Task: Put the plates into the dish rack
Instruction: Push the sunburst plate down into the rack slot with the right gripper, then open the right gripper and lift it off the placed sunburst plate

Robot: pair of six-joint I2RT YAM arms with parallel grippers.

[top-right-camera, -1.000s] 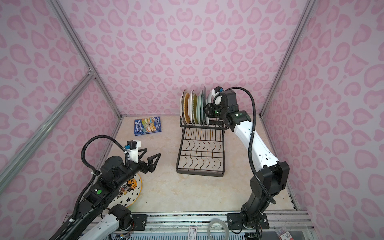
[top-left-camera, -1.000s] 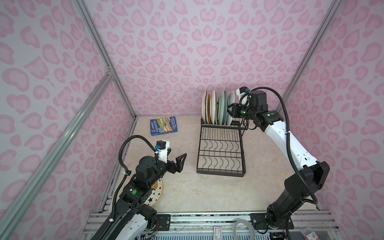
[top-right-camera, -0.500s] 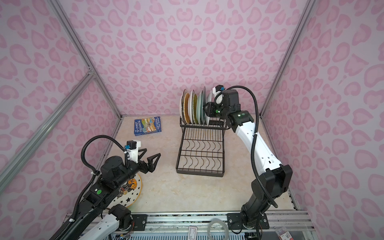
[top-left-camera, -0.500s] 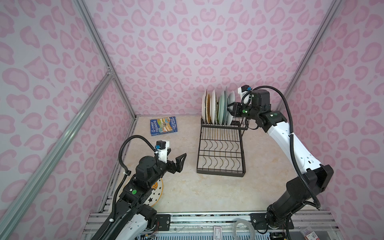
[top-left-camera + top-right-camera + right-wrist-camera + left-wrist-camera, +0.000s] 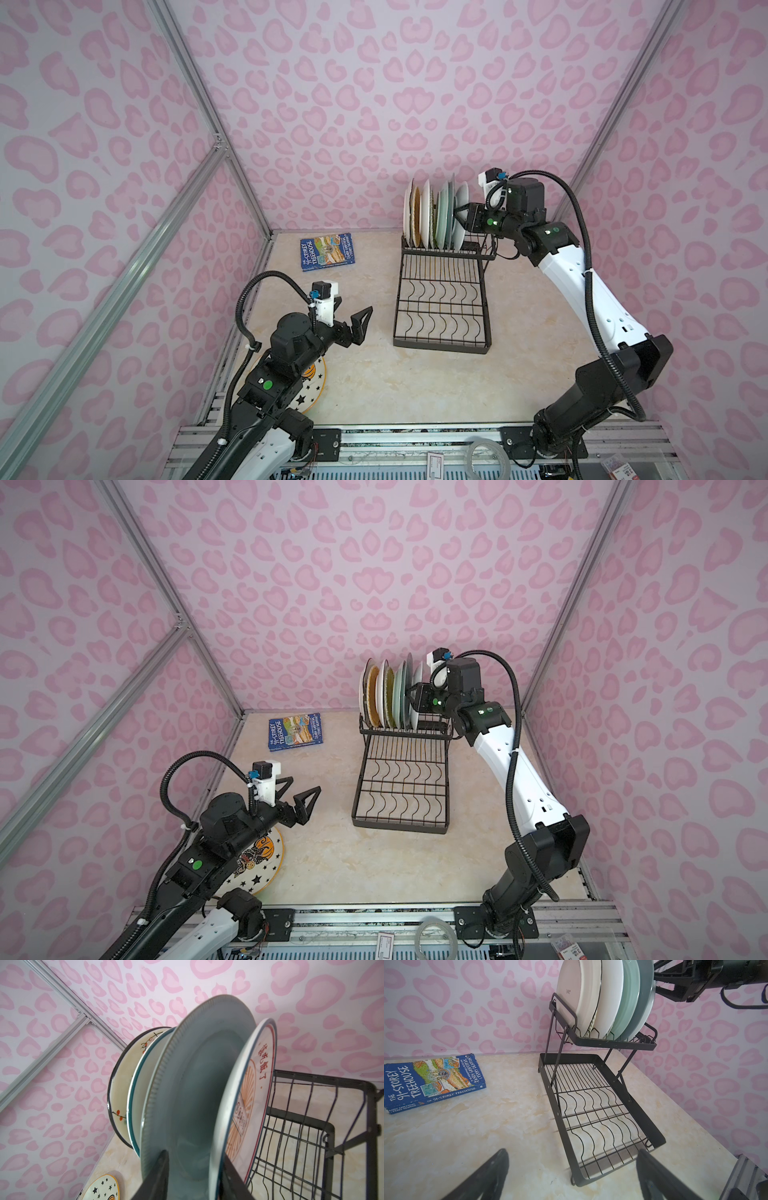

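Note:
The black wire dish rack [image 5: 440, 347] [image 5: 401, 827] [image 5: 600, 1043] stands mid-table. Several plates [image 5: 432, 216] stand upright in its raised basket. Rightmost is a white plate with orange print [image 5: 255, 1095] [image 5: 461, 208], next to a grey-blue plate [image 5: 199, 1084]. My right gripper [image 5: 459, 212] [image 5: 411, 690] [image 5: 195, 1155] is open, its fingers either side of the white plate's rim with a gap on one side. A star-patterned plate [image 5: 313, 382] [image 5: 262, 866] [image 5: 101, 1188] lies flat at the front left, partly under my left arm. Above the table near it, my left gripper [image 5: 353, 305] [image 5: 305, 783] [image 5: 572, 1153] is open and empty.
A blue book [image 5: 327, 251] [image 5: 296, 730] [image 5: 431, 1082] lies at the back left of the rack. The rack's lower tray [image 5: 591, 1105] of wavy dividers holds nothing. Pink patterned walls close in the table on three sides.
My right gripper's jaws have widened around the white plate's rim, and that arm has shifted slightly to the right. The left arm has not moved.

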